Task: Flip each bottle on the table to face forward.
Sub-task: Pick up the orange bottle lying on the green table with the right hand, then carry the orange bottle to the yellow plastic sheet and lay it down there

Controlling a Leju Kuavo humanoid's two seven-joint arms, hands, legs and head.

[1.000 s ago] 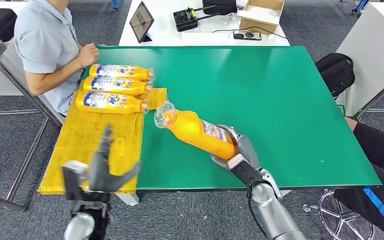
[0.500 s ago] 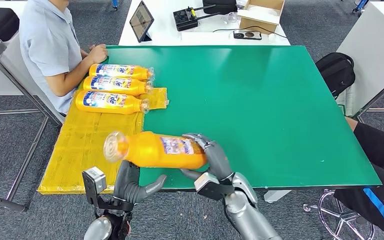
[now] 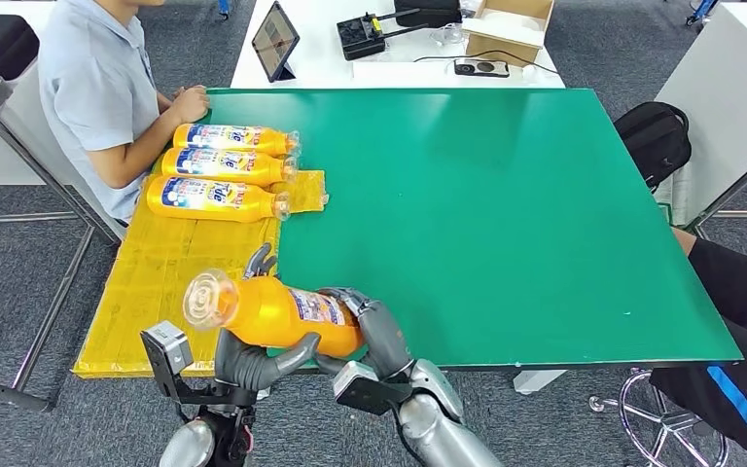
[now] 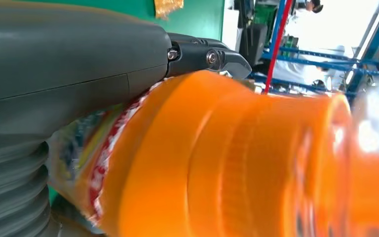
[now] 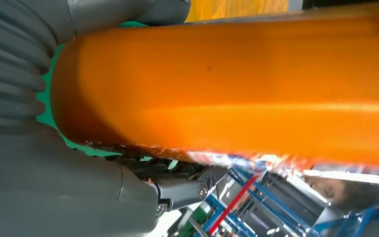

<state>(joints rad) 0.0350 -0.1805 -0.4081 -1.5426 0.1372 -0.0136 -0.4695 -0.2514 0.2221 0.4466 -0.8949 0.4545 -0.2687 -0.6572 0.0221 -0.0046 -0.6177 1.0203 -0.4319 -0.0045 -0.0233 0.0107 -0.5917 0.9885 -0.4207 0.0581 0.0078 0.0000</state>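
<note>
An orange bottle (image 3: 272,309) with a clear cap hangs on its side over the table's near edge, cap toward the left. My right hand (image 3: 374,331) grips its base end. My left hand (image 3: 248,360) wraps it from below near the middle, thumb in front and a finger behind. Close up, the bottle (image 4: 237,158) lies against my left hand (image 4: 69,59), and the bottle (image 5: 227,89) rests in my right hand (image 5: 44,187). Three more orange bottles (image 3: 219,165) lie side by side, labels up, on the yellow mat (image 3: 175,282).
The green table (image 3: 486,195) stretches to the right. A seated person (image 3: 97,88) rests a hand at the far left corner, by the bottles. Behind stands a white desk (image 3: 389,68) with a tablet and a box. A black bag (image 3: 654,136) is on the right.
My right hand has carried the bottle left and toward me, off the green surface. My left hand has risen and closed around the bottle from below.
</note>
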